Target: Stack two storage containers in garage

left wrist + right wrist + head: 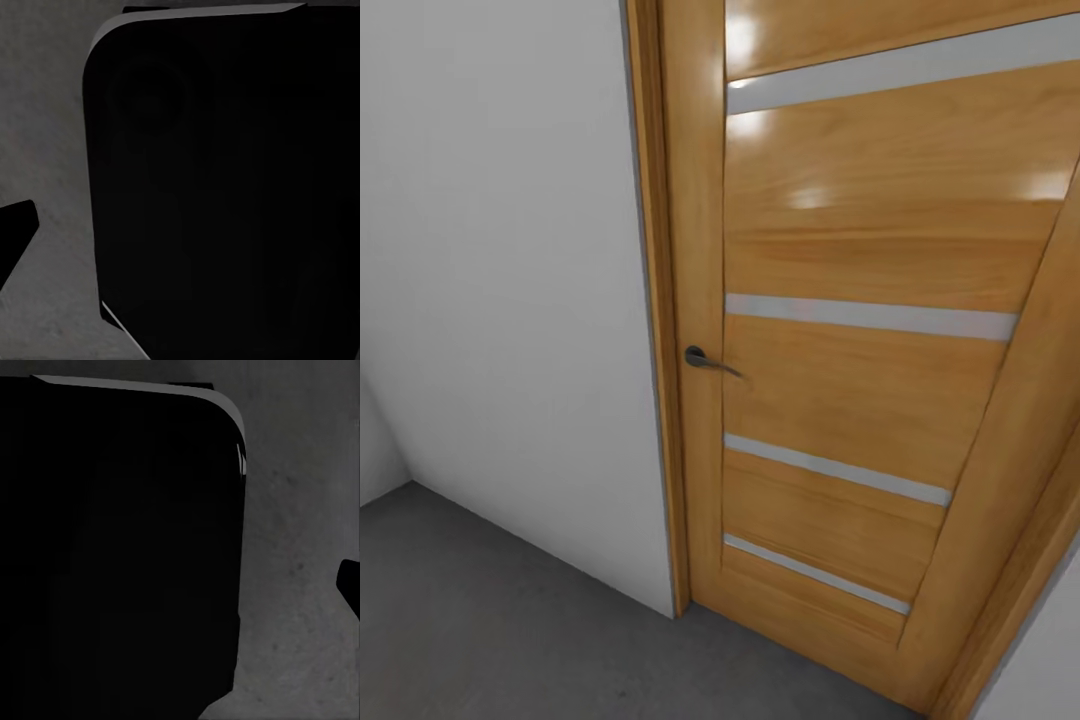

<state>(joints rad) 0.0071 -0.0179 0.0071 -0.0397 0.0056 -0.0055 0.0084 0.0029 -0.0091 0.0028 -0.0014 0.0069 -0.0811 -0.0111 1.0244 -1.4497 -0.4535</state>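
Observation:
The two storage containers are out of view. The head view faces a wall corner and a door from close up, above a dark grey speckled concrete floor [480, 620]. The same rough floor [45, 135] lies beneath the left wrist camera, where one black finger tip [13, 232] pokes in at the frame edge. In the right wrist view another black finger tip [351, 585] shows over the floor [300, 510]. With one tip showing on each side, I cannot tell how the jaws stand.
A glossy wooden door [860, 230] with grey horizontal strips and a dark lever handle [705, 360] stands shut just ahead to the right. A plain white wall [500, 250] runs to its left. A large black rounded robot body [225, 187] [112, 547] sits beside both wrists.

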